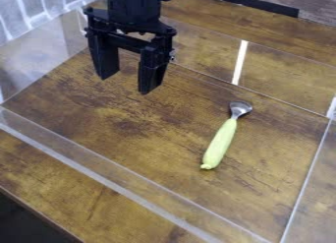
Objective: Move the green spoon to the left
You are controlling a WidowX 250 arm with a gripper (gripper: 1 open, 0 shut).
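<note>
The green spoon (223, 137) lies flat on the wooden table at the right of the view, its thick yellow-green handle pointing toward the front and its short silver head toward the back right. My black gripper (128, 72) hangs above the table at the upper left, pointing straight down. Its two fingers (152, 74) stand wide apart with nothing between them. It is well to the left of the spoon and behind it, not touching it.
A clear plastic wall (92, 166) runs diagonally across the front of the wooden surface (118, 129), and another clear edge (312, 178) rises at the right. A bright light streak (242, 60) reflects on the wood behind the spoon.
</note>
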